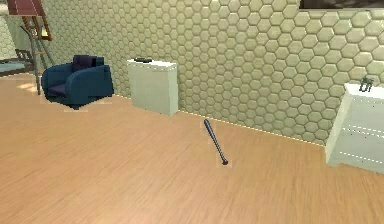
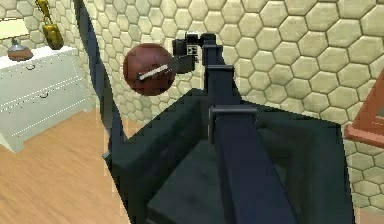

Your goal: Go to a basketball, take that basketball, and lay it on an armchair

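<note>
Arm side view: at nine o'clock a white wooden chest of drawers (image 2: 40, 90) is seen, every drawer pushed in, so its contents cannot be told. At eleven o'clock the round brown-orange basketball (image 2: 145, 55) is held clear of every surface by the gripper (image 2: 150, 74) — how its fingers are set cannot be told. From six to four o'clock the dark green upholstered armchair (image 2: 290, 150) is spread. If released this near the chair's left edge, the ball could be bounced off the padded arm and lost to the light wooden floor (image 2: 50, 180).
</note>
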Controlling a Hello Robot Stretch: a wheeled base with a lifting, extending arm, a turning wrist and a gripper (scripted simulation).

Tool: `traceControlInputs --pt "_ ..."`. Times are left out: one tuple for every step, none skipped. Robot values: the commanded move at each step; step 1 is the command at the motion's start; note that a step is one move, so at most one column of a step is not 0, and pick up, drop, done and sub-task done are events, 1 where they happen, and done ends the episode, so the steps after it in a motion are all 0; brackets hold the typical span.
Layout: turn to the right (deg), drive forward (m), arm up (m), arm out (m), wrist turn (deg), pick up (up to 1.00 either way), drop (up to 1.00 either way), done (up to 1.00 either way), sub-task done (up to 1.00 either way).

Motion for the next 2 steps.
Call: traceControlInputs --pt "0.0 0.00 0.00 0.00 45.0 0.00 0.00 0.00 0.00" --pt "0.0 0.00 0.00 0.00 36.0 0.00 0.00 0.00 0.00"
